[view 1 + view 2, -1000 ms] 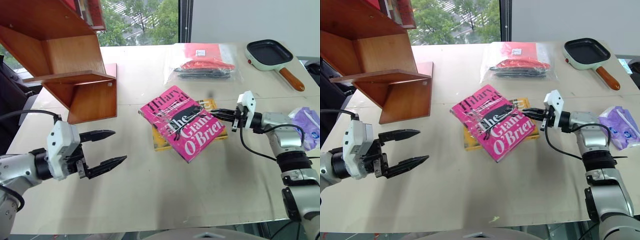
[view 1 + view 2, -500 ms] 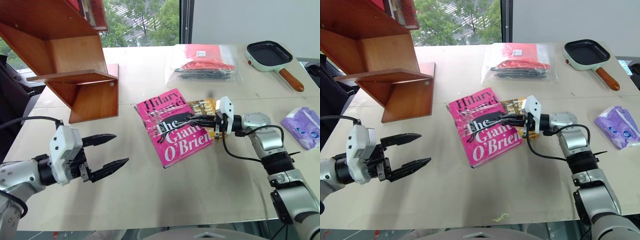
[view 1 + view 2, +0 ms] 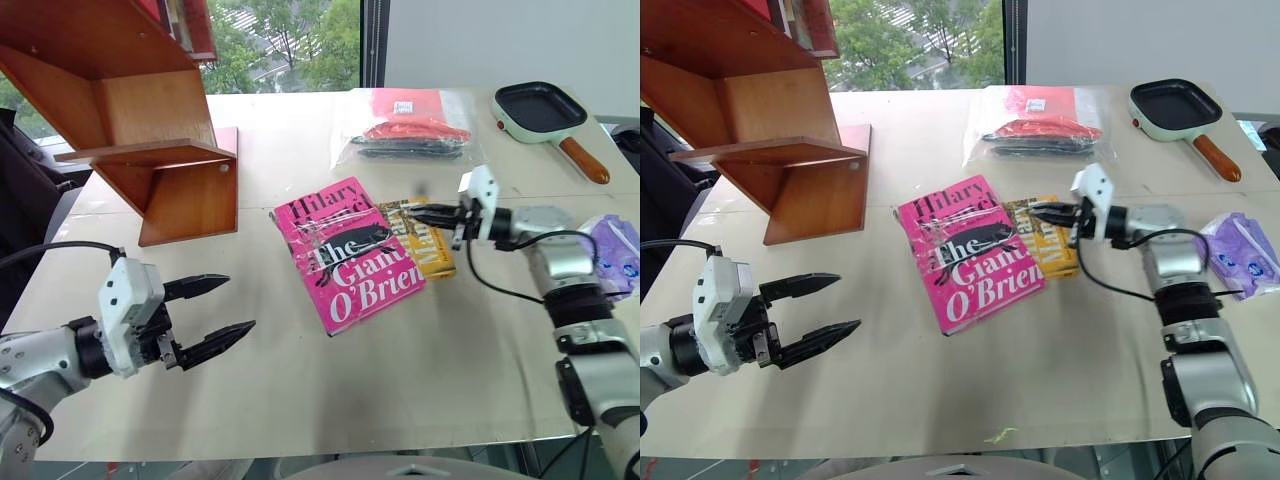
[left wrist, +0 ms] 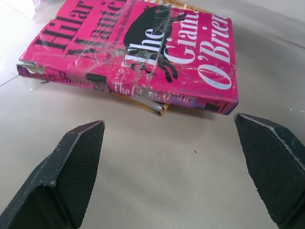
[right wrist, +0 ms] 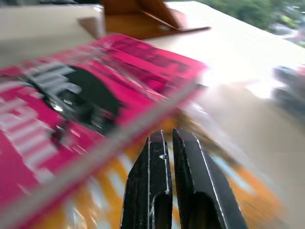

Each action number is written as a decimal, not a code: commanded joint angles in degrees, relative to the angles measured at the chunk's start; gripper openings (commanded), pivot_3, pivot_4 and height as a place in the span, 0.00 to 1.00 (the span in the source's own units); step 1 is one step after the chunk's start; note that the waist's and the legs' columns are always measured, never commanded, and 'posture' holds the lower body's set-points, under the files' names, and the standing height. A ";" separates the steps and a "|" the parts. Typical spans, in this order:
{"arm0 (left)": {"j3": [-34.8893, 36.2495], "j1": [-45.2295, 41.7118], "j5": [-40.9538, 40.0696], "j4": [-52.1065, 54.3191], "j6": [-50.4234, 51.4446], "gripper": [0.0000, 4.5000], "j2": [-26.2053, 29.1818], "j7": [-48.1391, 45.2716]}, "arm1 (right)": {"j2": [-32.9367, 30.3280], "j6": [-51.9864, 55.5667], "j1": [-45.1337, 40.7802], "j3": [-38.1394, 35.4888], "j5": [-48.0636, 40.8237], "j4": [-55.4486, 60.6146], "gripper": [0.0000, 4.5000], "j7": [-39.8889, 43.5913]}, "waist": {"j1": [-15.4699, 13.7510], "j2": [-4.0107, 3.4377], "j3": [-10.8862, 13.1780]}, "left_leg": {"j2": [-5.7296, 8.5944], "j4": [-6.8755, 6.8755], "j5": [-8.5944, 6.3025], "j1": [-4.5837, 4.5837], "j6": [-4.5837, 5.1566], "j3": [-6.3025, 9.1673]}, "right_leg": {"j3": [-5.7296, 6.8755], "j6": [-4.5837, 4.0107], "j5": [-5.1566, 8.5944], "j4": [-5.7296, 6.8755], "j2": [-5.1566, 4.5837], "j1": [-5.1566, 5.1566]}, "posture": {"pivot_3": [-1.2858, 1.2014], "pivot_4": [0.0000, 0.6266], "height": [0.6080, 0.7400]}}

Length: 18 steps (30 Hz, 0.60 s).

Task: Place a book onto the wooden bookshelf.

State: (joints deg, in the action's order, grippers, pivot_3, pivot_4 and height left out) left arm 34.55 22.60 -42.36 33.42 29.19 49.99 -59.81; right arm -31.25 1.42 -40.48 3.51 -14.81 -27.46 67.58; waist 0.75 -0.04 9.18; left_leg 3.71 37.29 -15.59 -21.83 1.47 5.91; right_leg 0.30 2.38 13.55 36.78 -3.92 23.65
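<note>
Glossy hot-pink paperback book (image 3: 351, 252) is lying flat at frame centre, overlapping a smaller yellow book (image 3: 428, 240). Not yet grasped. Right gripper (image 3: 424, 214) is closed and empty above the yellow book; left gripper (image 3: 218, 311) is spread wide, lower left. A grip is needed next, then transfer to the reddish-brown wooden bookshelf (image 3: 150, 130), upper left.

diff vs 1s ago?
The pink book was pushed left across the table by the shut right gripper, turning and uncovering more of the yellow book. The gripper then drew back right. The left gripper stays open and empty; the wooden bookshelf is unchanged.
</note>
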 commanded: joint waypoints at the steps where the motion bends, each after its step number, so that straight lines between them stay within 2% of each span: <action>1: 1.20 -0.59 -0.46 1.59 -0.63 1.00 0.17 -0.12 | 1.03 -1.97 0.55 2.15 1.47 0.98 0.01 2.24 | 0.46 0.00 0.00 | -0.04 -0.01 0.00 0.01 0.00 -0.06 | -0.07 0.00 0.00 0.01 0.05 0.03 | 0.52 0.24 0.96; 10: 1.85 0.16 -0.12 1.54 -0.53 1.00 0.18 -0.76 | 8.27 -1.34 1.88 6.18 2.13 6.10 0.01 1.10 | 0.79 0.01 0.00 | -0.08 0.02 0.00 0.02 0.00 -0.17 | -0.18 0.01 -0.01 0.06 0.09 0.07 | 0.52 0.24 0.96; 18: 1.67 1.42 0.05 1.90 -0.94 1.00 -0.61 -0.47 | 7.03 -2.09 1.93 5.47 2.85 5.44 0.01 1.44 | 0.12 0.01 0.00 | -0.08 0.01 0.00 0.02 0.00 -0.16 | -0.16 0.00 -0.01 0.06 0.09 0.08 | 0.52 0.24 0.96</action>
State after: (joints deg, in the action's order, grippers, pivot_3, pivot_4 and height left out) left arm 34.55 23.70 -42.25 33.43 29.17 49.70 -60.16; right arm -22.97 0.10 -37.59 10.37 -11.73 -23.11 68.63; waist 0.87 -0.03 9.18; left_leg 3.63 37.30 -15.59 -21.80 1.46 5.75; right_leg 0.13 2.39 13.54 36.83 -3.83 23.73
